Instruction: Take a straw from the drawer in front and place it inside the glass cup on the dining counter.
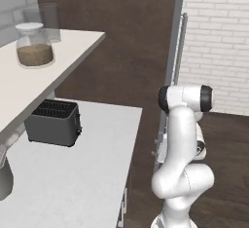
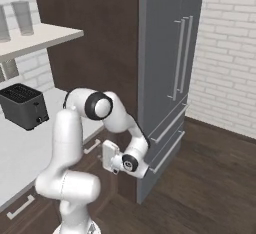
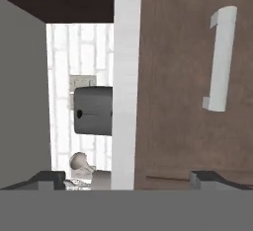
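My gripper is open, its two dark fingertips far apart and nothing between them. It faces the dark brown drawer front just under the white worktop edge. The drawer's pale bar handle lies off to one side of the fingers, not between them. In the right base view the hand hangs low, close to the cabinet fronts beside the grey fridge, and the drawer looks shut. The straw is hidden. The glass cup and the dining counter are out of view.
A black toaster stands on the white worktop. Above it a white shelf carries a lidded jar and tall frosted glasses. Dark wood floor lies open to the right, in front of a white brick wall.
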Motion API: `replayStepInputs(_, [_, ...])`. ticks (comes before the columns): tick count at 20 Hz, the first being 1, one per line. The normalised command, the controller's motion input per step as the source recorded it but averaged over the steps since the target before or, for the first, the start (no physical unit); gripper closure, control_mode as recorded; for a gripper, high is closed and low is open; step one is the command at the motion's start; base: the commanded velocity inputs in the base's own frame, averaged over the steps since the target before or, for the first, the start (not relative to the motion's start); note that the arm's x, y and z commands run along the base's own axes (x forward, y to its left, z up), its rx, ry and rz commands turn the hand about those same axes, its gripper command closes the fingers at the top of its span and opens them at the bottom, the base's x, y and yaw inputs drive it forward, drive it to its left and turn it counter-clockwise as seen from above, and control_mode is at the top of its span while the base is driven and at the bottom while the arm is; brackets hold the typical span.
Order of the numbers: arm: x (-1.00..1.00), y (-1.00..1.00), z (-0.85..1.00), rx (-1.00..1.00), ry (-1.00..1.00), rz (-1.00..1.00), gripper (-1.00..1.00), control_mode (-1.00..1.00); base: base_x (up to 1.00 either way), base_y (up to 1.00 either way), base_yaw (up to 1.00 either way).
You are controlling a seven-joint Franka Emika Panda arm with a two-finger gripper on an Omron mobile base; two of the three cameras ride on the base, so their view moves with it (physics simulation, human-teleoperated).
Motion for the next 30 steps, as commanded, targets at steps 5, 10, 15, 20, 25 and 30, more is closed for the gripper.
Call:
replayStepInputs(5, [0.46, 0.05, -0.49, 0.00, 0.00, 0.03, -1.00, -1.00, 0.00, 0.00, 0.00])
replayStepInputs(10, [0.49, 0.12, -0.44, -0.01, 0.00, 0.02, -1.00, -1.00, 0.00, 0.00, 0.00])
replayStepInputs(15, [0.28, 0.37, -0.21, -0.06, -0.03, 0.00, -1.00, -1.00, 0.00, 0.00, 0.00])
replayStepInputs(20, [0.30, 0.38, -0.13, -0.07, 0.00, 0.00, -1.00, -1.00, 0.00, 0.00, 0.00])
replayStepInputs(25, [0.36, 0.23, -0.07, -0.05, 0.00, 0.00, -1.00, -1.00, 0.00, 0.00, 0.00])
replayStepInputs(30, [0.33, 0.31, -0.10, -0.05, 0.00, 0.00, -1.00, -1.00, 0.00, 0.00, 0.00])
